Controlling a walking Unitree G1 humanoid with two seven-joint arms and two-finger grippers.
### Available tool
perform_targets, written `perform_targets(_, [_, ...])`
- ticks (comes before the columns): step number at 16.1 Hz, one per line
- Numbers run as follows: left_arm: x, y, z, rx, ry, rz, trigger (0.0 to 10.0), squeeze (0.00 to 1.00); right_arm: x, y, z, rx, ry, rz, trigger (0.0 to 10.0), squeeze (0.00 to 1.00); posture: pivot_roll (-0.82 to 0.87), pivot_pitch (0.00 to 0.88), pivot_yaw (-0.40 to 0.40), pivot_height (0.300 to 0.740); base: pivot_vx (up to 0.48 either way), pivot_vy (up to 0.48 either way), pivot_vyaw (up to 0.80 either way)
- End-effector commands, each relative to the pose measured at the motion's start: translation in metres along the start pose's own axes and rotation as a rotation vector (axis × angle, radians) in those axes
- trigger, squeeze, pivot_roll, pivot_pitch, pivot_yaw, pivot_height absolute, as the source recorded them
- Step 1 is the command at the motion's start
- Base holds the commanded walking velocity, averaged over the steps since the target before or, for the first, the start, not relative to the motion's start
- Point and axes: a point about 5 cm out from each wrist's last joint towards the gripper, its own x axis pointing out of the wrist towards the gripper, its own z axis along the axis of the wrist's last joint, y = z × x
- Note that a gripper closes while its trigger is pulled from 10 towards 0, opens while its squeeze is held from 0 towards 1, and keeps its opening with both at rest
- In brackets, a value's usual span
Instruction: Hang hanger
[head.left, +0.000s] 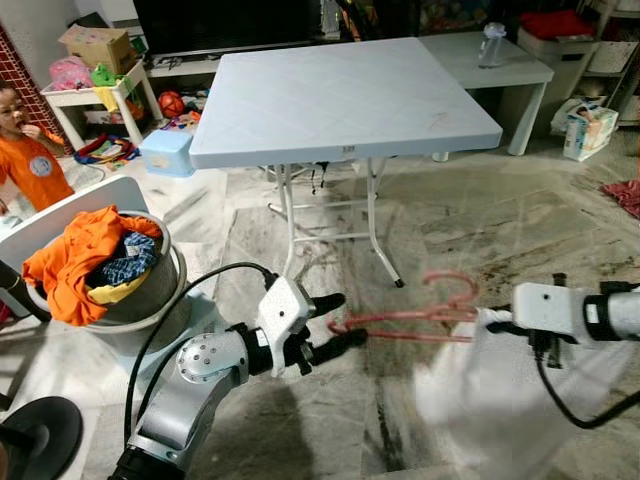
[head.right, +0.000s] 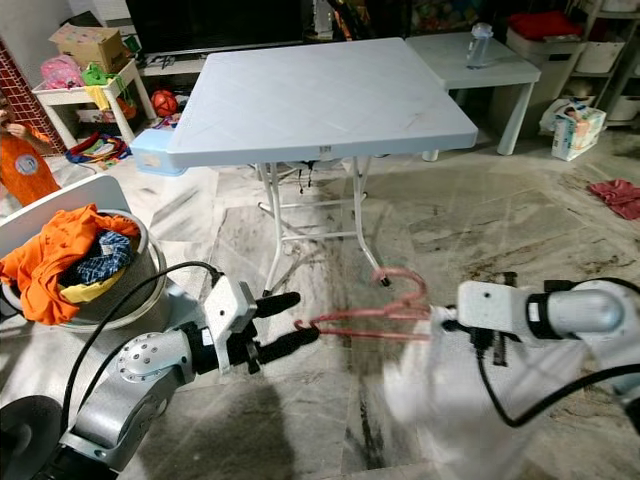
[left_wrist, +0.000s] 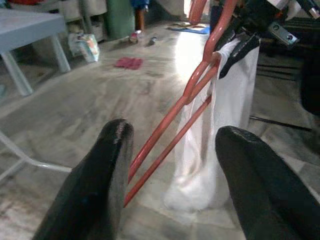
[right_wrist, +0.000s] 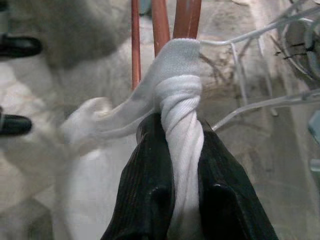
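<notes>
A: Holding item one: the right end effector (right_wrist: 170, 150) is pinching a twisted white garment (right_wrist: 179, 100) draped on the pink hanger (head.left: 410, 312), above the marble floor (head.left: 480, 220).

B: Logging item two: the left end effector (head.left: 335, 322) is spreading its fingers (left_wrist: 100, 180) around the hanger's end, not gripping.
</notes>
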Motion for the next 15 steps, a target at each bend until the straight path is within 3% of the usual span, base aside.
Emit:
perform_targets(1, [-0.003,0.0,-0.002,-0.007,0.017,-0.011,10.0,1.0,-0.013,-0.01,0.008,-0.039,-0.041,-0.001,10.0,0.0,-0.03,0.03,0.033,0.74,0.0,0.0,0.0])
perform_targets(3, [-0.001,-0.004,-0.006,-0.043,0.044,-0.048,10.0,1.0,-0.019,-0.008,0.015,-0.047,-0.1,0.057,10.0,0.0,-0.03,0.03,0.032,0.74,0.0,0.0,0.0])
perform_targets(6, [0.014,-0.014,-0.007,-0.051,0.028,-0.096,10.0,1.0,-0.037,0.003,0.026,-0.022,-0.17,0.181,10.0,0.0,-0.03,0.026,0.031,0.74,0.0,0.0,0.0])
perform_targets(8, [0.017,-0.018,-0.01,-0.067,0.036,-0.114,10.0,1.0,-0.045,0.005,0.031,-0.013,-0.208,0.2,10.0,0.0,-0.03,0.024,0.038,0.74,0.0,0.0,0.0])
perform_targets(9, [0.018,-0.019,-0.013,-0.091,0.047,-0.141,10.0,0.0,-0.047,0.006,0.037,-0.005,-0.241,0.207,10.0,0.0,-0.03,0.024,0.041,0.74,0.0,0.0,0.0])
perform_targets(12, [0.028,-0.022,-0.011,-0.105,0.04,-0.22,10.0,0.0,-0.046,0.009,0.049,-0.001,-0.299,0.225,10.0,0.0,-0.04,0.018,0.049,0.74,0.0,0.0,0.0])
perform_targets(13, [0.032,-0.025,-0.008,-0.111,0.033,-0.256,4.9,0.0,-0.045,0.011,0.053,-0.007,-0.311,0.241,10.0,0.0,-0.05,0.017,0.051,0.74,0.0,0.0,0.0])
perform_targets(14, [0.034,-0.025,-0.008,-0.104,0.029,-0.265,1.3,0.0,-0.045,0.012,0.056,-0.008,-0.319,0.251,10.0,0.0,-0.05,0.016,0.052,0.74,0.0,0.0,0.0])
perform_targets(15, [0.035,-0.026,-0.007,-0.109,0.027,-0.279,0.0,0.0,-0.044,0.012,0.057,-0.008,-0.322,0.254,10.0,0.0,-0.05,0.016,0.053,0.74,0.0,0.0,0.0])
